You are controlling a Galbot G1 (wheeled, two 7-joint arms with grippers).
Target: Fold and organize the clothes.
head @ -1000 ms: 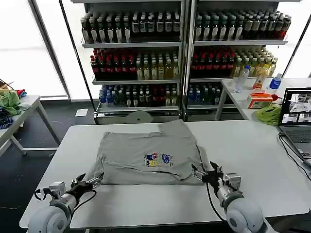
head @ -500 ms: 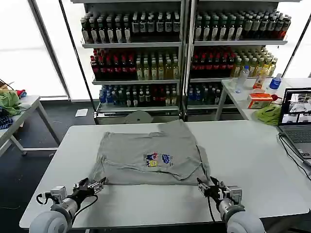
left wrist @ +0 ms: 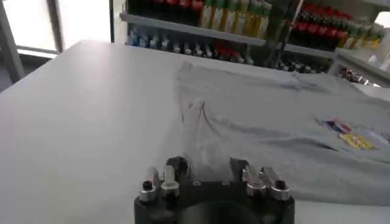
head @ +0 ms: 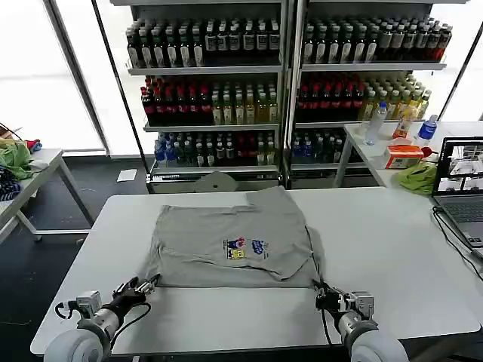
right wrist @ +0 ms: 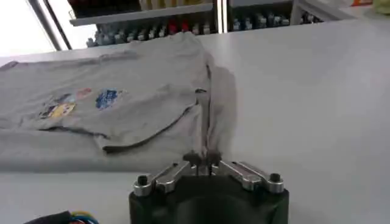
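A grey shirt (head: 234, 245) lies spread out in the middle of the white table (head: 392, 249), picture side up. The left claw (head: 141, 287) sits low at the shirt's near left corner, and its two fingers stand apart with some cloth bunched between them. The right claw (head: 327, 295) sits at the near right corner with its fingers pressed together, and it looks like it pinches the shirt's edge, though that is hard to be sure of. I think the job now is to grab the near edge and fold it away. To do it well, both claws should hold tight, lift together, and keep the edge straight.
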